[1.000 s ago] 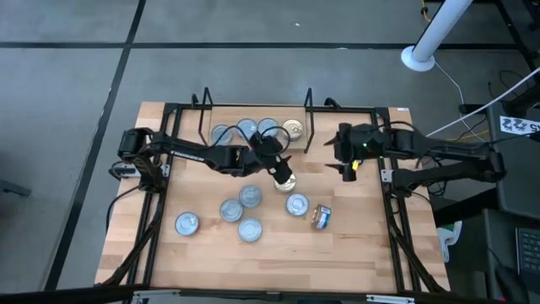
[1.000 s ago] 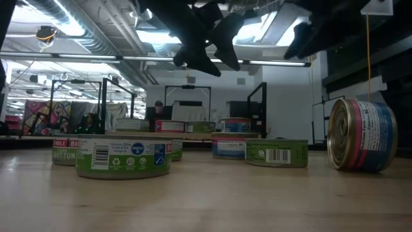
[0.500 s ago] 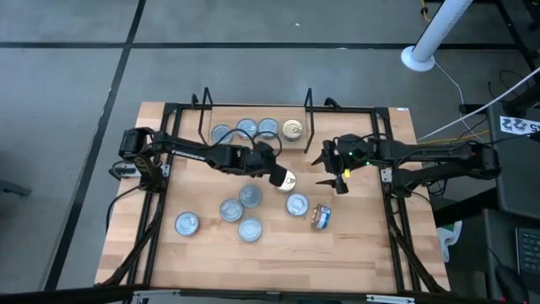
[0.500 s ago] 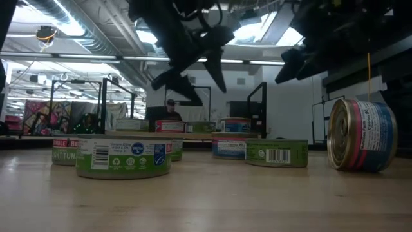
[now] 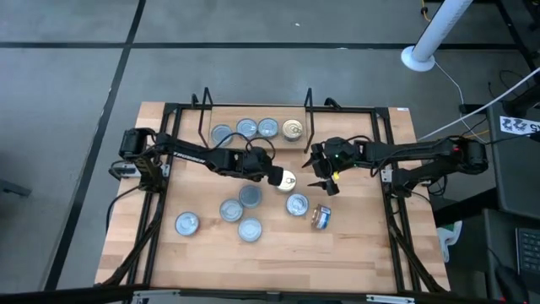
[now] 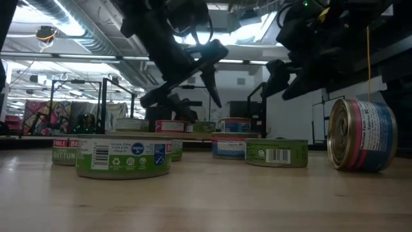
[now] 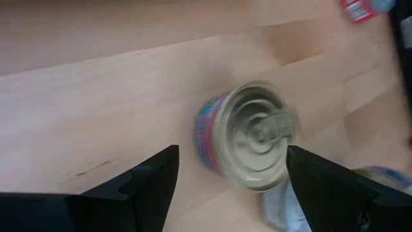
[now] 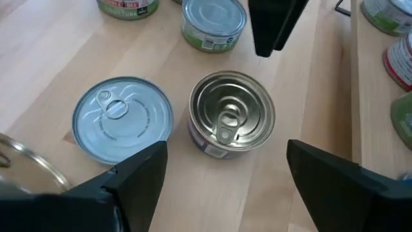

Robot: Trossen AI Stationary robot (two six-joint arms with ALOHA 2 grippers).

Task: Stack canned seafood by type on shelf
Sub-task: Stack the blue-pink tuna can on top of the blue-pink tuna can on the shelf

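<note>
Both arms are converging on one tin (image 5: 288,179) that sits near the middle of the bench (image 5: 363,253), so the step in hand looks like the reach for a pick, with nothing lifted yet. The left gripper (image 5: 272,173) hangs just at the tin's 9 o'clock side in the high view, its jaws wide and holding nothing; its wrist camera looks down on the tin's ringed silver lid framed between the two dark fingers (image 7: 145,180). The right gripper (image 5: 324,171) comes in from 3 o'clock, a little apart from the same tin, jaws also wide and empty.

The next move, as I judge it, calls for only one gripper to drop over the tin and close across its rim, while the other backs off; two sets of jaws on one small tin would collide.

The shelf (image 5: 202,114) stands at 12 o'clock on the bench, with three silver-lidded tins in a row and a gold-lidded tin (image 5: 293,129) at its right end. Loose tins lie toward 6 o'clock: a cluster of four (image 5: 239,211), another flat tin (image 5: 296,203) just below the target, and one tin on its edge (image 5: 321,216) beside it. The flat tin close by leaves little room for a finger on that side, and the shelf's wire upright (image 5: 308,110) stands in the carry path.
</note>
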